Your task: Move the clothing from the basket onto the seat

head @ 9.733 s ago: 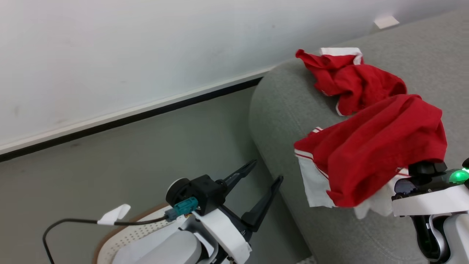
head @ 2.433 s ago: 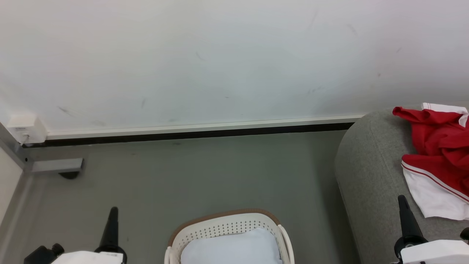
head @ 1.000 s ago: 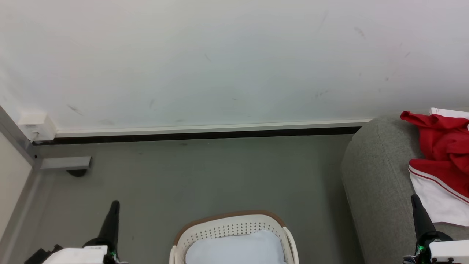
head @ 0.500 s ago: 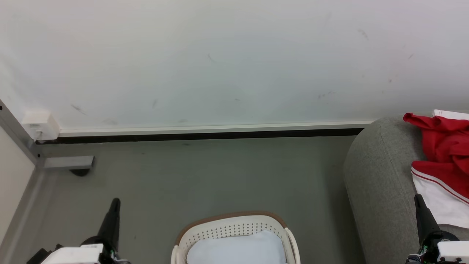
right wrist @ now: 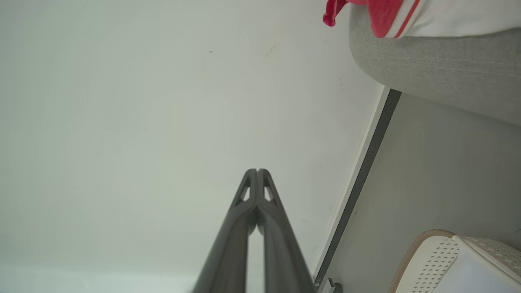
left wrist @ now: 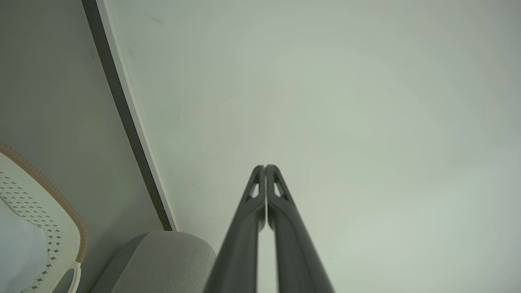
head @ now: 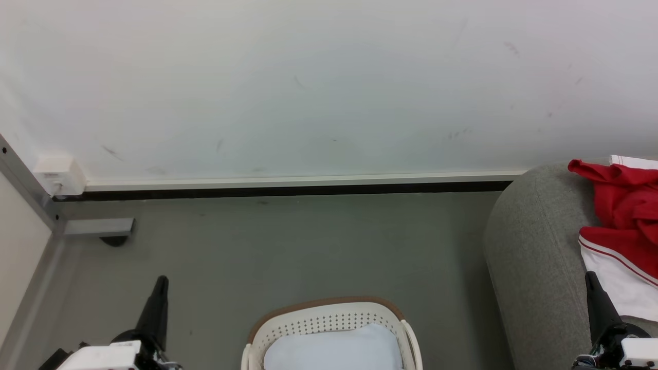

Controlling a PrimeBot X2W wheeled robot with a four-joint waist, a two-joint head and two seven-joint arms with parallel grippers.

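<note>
Fingers of left gripper (left wrist: pixel 264 167) meet at the tips, holding nothing; right gripper (right wrist: pixel 257 170) likewise (both point at the wall (head: pixel 308 77)). They flank the basket (head: pixel 324 301), one on each side of it. Clothing (head: pixel 624 205) lies on the seat (head: pixel 529 246), right of the basket and well apart from it.

The basket (head: pixel 318 322) is perforated plastic, the seat (head: pixel 534 246) matt woven cloth.
</note>
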